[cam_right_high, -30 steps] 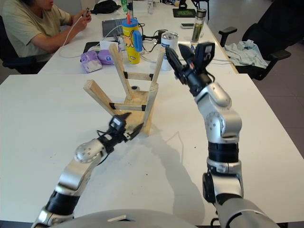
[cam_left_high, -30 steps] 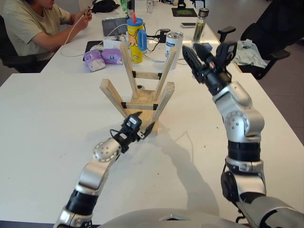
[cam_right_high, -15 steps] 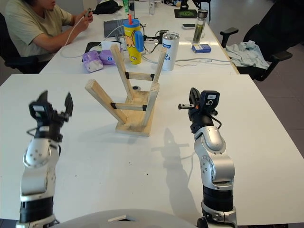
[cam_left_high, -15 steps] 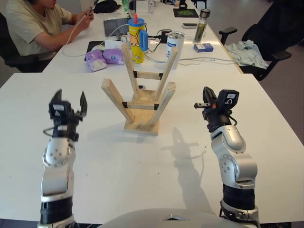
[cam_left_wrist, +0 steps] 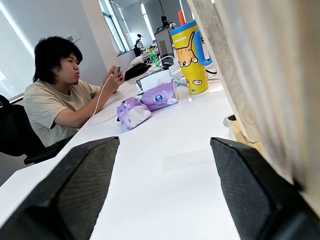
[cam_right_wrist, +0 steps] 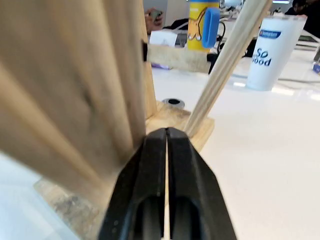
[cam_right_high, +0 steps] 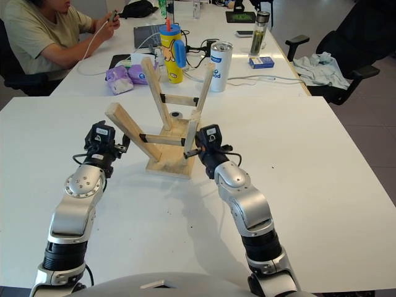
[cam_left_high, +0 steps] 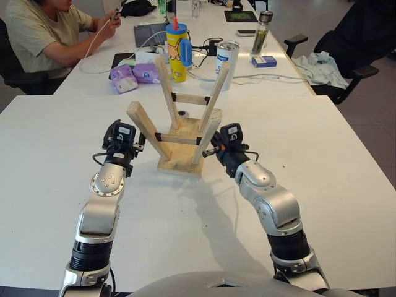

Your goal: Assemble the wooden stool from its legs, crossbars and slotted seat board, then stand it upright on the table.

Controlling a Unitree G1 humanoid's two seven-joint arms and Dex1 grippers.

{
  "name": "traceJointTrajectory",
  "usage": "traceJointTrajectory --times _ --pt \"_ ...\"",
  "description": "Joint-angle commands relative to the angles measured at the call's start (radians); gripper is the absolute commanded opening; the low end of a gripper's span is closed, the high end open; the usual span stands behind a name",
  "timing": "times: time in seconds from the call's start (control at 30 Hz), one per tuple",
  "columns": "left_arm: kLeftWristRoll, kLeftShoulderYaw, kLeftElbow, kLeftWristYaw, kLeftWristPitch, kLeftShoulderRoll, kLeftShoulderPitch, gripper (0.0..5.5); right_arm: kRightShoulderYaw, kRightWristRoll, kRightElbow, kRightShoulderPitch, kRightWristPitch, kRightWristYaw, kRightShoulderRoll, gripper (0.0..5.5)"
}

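White desk point(cam_left_high: 322, 185): stool point(cam_left_high: 182, 139) inverted mid-desk toward far edge, seat board point(cam_left_high: 179, 166) down, legs up. Flanked: left gripper point(cam_left_high: 135, 143) jaws apart beside left leg point(cam_left_high: 147, 130); right gripper point(cam_right_wrist: 166, 150) jaws together at right leg point(cam_left_high: 213, 127).

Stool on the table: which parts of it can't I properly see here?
- Seat board, head views: lies face down on the table, so that face is hidden.
- Left leg, left wrist view: blurred, cut off by the edge.
- Right pincer, right wrist view: whether it touches the blurred right leg is unclear.
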Motion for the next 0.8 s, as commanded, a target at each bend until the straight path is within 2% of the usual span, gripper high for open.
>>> traceJointTrajectory --times 0.03,0.13,0.2,0.4,0.5,0.6,0.7,0.8 --pt "0.01 0.061 0.067 -0.018 -0.01 0.049 0.082 3.4 -0.092 -0.012 0.102 -0.032 -0.075 0.066 -0.071 0.02" --pt "0.008 0.084 0.069 -0.011 0.003 0.04 0.168 3.4 -0.138 0.006 0.228 -0.123 -0.191 0.138 -0.072 0.02" --pt "0.015 0.058 0.039 -0.019 0.005 0.034 0.226 3.4 -0.159 0.024 0.332 -0.196 -0.28 0.21 -0.07 0.02" --pt "0.034 -0.054 0.0 -0.044 0.023 0.008 0.29 3.4 -0.084 0.039 0.551 -0.356 -0.505 0.543 -0.087 0.02" --pt "0.046 -0.069 0.048 -0.042 0.028 0.003 0.27 3.4 -0.017 0.061 0.523 -0.341 -0.53 0.718 -0.097 0.02" --pt "0.051 -0.079 0.091 -0.036 0.025 -0.01 0.235 3.4 0.017 0.098 0.46 -0.311 -0.503 0.809 -0.097 0.02" --pt "0.059 -0.086 0.127 -0.023 0.019 -0.027 0.207 3.4 0.061 0.114 0.392 -0.28 -0.46 0.829 -0.076 0.02" --pt "0.061 -0.085 0.141 -0.012 0.016 -0.043 0.187 3.4 0.1 0.082 0.38 -0.256 -0.438 0.771 -0.03 0.02"
